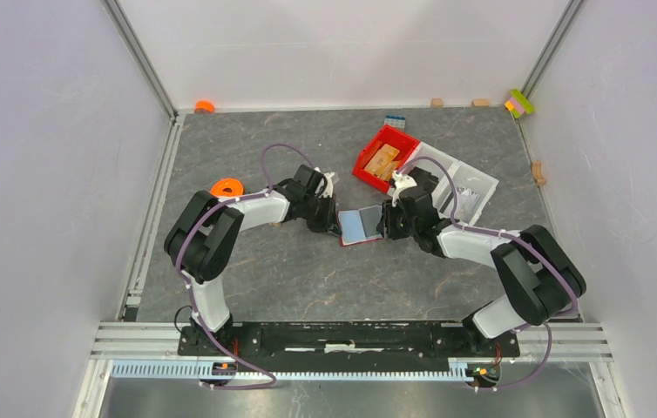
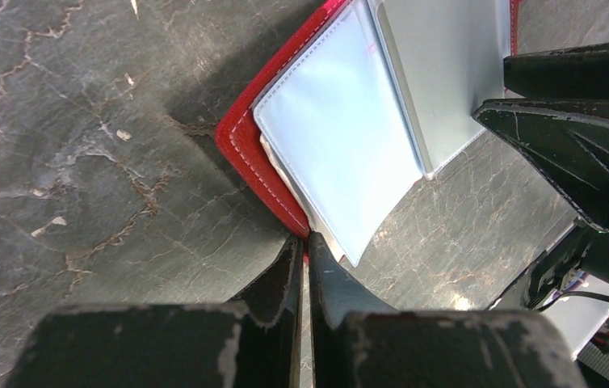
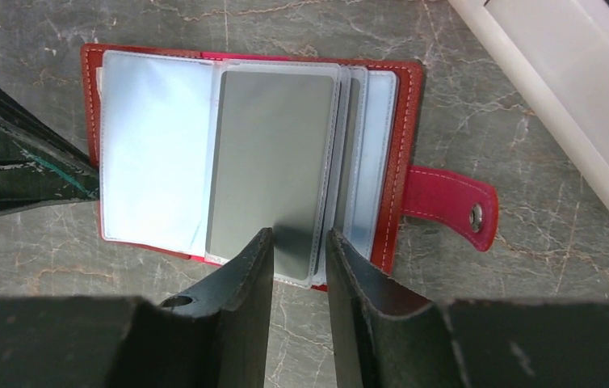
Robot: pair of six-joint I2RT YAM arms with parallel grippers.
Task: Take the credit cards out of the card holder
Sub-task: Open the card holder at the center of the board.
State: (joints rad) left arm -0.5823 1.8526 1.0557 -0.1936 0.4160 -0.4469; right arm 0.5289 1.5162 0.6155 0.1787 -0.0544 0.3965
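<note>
- While both arms reach in from the near edge of the grey marbled counter [image 1: 290, 279], the dark red folding leather card holder [image 3: 405, 137] lies open flat between them, mid-counter.
- Left pincer [image 2: 304, 239]: closed tight, pinching the card holder's cover edge.
- Right pincer [image 3: 297, 238]: fingers parted by a narrow gap, over the near edge of the thin grey card [image 3: 273, 153]; contact not discernible.
- Pale blue card [image 3: 152, 153] sits in a clear sleeve beside the grey card; red snap tab [image 3: 451, 206] lies flat on the side away from the left pincer.
- Beyond: bright red plastic bin [image 1: 362, 174] holding tan wooden pieces [image 1: 383, 159], white tray [image 1: 469, 187] just beside it.
</note>
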